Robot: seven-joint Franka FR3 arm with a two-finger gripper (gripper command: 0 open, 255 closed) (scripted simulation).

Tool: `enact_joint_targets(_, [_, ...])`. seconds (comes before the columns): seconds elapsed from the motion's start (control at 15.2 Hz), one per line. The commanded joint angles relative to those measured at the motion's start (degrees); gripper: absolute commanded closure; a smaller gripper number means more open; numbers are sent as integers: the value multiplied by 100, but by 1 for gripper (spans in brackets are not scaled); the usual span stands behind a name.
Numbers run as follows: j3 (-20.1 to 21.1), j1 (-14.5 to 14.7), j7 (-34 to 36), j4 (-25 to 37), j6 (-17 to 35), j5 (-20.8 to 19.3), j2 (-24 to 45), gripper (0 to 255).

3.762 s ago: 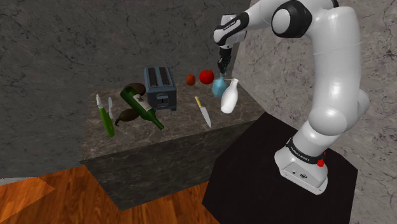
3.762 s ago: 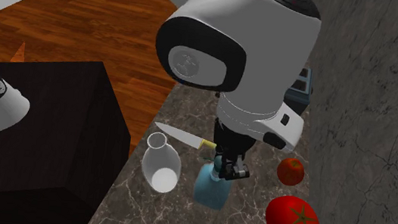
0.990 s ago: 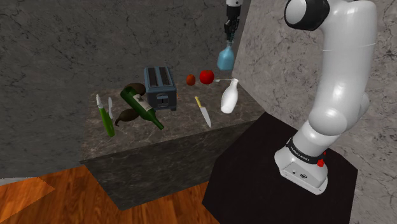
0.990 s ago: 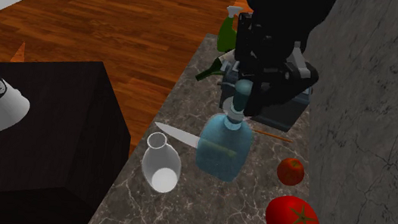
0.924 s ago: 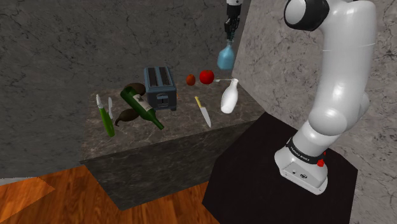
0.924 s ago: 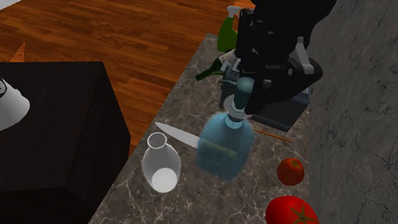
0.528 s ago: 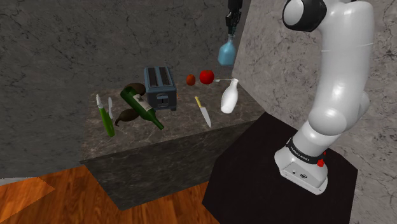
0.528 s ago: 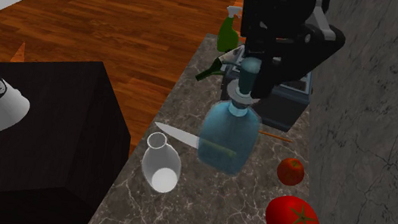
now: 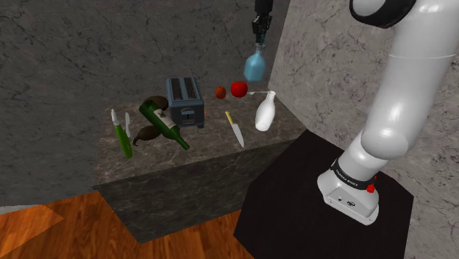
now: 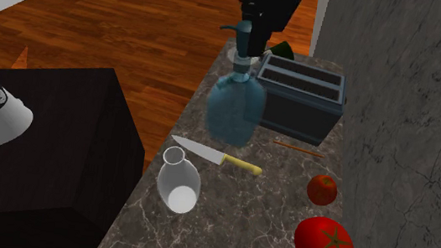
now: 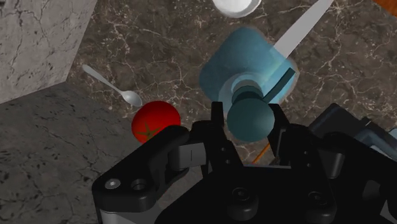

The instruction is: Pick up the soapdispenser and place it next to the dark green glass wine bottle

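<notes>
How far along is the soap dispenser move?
Done: pick-up. In hand: black claw holds the translucent blue soap dispenser by its pump, high above the dark marble counter. Left: carry it past the dark toaster and set it beside the tilted dark green wine bottle.
</notes>
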Motion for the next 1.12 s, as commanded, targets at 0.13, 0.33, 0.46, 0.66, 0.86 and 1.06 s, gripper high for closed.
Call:
enact_joint_targets(0.13, [151,354,498,-576,92,-117,-459,255])
enact_joint_targets(0.33, [293,603,889,-933,145,-179,-735,255])
enact_joint_targets(0.46, [396,762,1151,-1126,167,-207,-889,255])
enact_joint_targets(0.66, [560,990,1546,-1356,181,-233,-1075,255])
enact_joint_targets(0.86, [735,1210,1940,-1517,177,-242,-1210,255])
enact_joint_targets(1.06, [911,1428,2333,-1612,160,-236,-1293,255])
